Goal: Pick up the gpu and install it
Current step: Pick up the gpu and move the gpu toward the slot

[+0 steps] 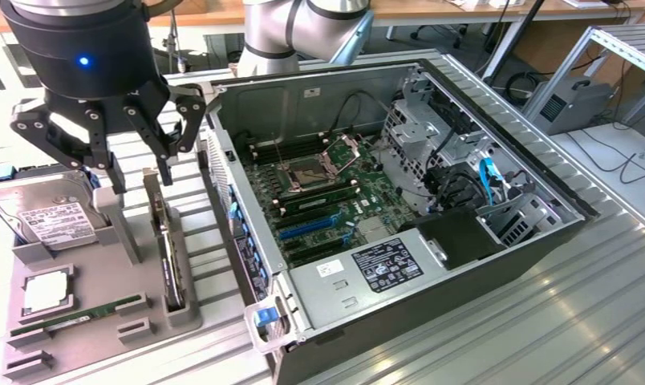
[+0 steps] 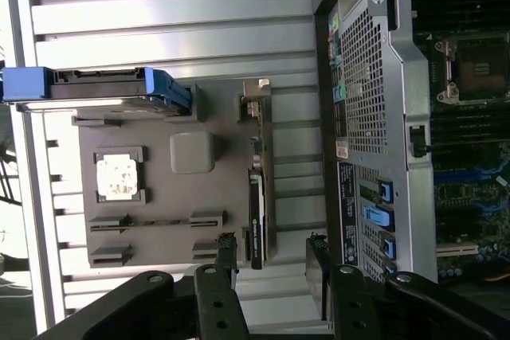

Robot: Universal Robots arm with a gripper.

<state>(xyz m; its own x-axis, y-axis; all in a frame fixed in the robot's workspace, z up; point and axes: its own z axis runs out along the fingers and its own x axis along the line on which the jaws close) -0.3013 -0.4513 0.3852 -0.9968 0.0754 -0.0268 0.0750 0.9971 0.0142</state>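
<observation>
The gpu (image 1: 168, 250) is a thin dark card standing on edge in a slot of the grey fixture tray (image 1: 100, 277), to the exterior view's left of the open computer case (image 1: 334, 92). My gripper (image 1: 140, 176) hangs open above the card's nearer half without touching it. In the wrist view the gpu (image 2: 256, 197) runs lengthwise with its silver bracket (image 2: 255, 101) at one end. My gripper (image 2: 271, 256) straddles the card's line, and the card lies nearer one finger. The motherboard (image 1: 322, 200) lies exposed inside the case, with blue expansion slots (image 1: 306, 228).
The tray also holds a silver hard drive (image 1: 50, 212), a processor chip (image 1: 46, 290) and a green memory stick (image 1: 76, 317). The case's perforated rear wall (image 2: 366, 77) stands close beside the gpu slot. Ribbed aluminium table (image 1: 537, 321) surrounds everything.
</observation>
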